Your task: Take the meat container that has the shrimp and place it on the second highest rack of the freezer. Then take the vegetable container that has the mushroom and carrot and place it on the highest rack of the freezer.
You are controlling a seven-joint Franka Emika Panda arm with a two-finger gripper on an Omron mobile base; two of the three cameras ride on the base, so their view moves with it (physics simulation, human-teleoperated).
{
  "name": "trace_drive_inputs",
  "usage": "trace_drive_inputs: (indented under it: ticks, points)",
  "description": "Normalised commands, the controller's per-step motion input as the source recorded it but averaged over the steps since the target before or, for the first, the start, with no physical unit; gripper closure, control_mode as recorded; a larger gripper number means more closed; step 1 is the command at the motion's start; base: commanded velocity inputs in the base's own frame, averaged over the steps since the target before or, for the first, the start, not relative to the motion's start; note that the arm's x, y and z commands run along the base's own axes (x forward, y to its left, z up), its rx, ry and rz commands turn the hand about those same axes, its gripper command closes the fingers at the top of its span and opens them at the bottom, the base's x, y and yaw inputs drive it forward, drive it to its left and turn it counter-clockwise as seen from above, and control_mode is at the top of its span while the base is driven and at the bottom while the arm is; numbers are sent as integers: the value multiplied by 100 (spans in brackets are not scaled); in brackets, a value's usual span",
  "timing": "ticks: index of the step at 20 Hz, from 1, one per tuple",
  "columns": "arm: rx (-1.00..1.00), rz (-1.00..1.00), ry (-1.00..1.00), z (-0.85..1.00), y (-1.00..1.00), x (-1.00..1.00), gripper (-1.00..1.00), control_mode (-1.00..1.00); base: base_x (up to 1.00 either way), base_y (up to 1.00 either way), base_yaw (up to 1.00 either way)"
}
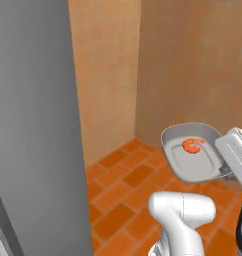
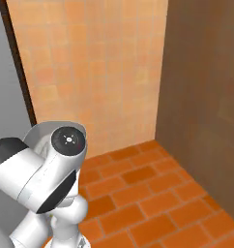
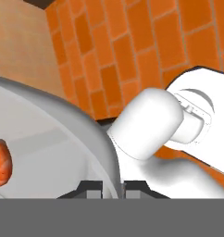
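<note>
The meat container (image 1: 193,159) — a shallow grey oval tray with a raised rim — is held aloft over the orange brick-tiled floor (image 1: 128,190), tipped so its open face turns toward the left base camera. A single curled orange shrimp (image 1: 193,146) lies inside it, close to the upper wall. The tray sits at the right of the left base view, with the white hand of the arm against its right edge.

In the hand view the gripper (image 3: 113,189) shows at the bottom, its two dark finger tips standing either side of the tray's thin rim, one inside and one outside — they are pinching the rim, with the grey wall running up between them. The shrimp (image 3: 1,163) shows there too, at the far left.

A tall, flat grey panel (image 1: 33,125) fills the left of the left base view; I take it to be the freezer's side or door, though no racks can be seen. Beyond are tan tiled walls (image 2: 90,72) and a darker brown wall (image 2: 206,97).

The step in hand looks like carrying the shrimp tray to the freezer; placing has not begun. Next, the arm or base would need to swing left toward the grey panel, bring the racks into sight, and level the tray before sliding it onto the second highest rack, or the shrimp may slide.
</note>
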Motion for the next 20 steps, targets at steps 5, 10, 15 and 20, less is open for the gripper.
trace_drive_inputs:
  ticks: [5, 10, 15, 20]
  points:
    - [0, 0, 0, 0, 0, 0, 100, 100, 0, 0, 57]
    - [0, 0, 0, 0, 0, 0, 100, 100, 0, 6, 53]
    - [0, 0, 0, 0, 0, 0, 100, 100, 0, 60, 50]
    - [0, 0, 0, 0, 0, 0, 100, 100, 0, 90, 57]
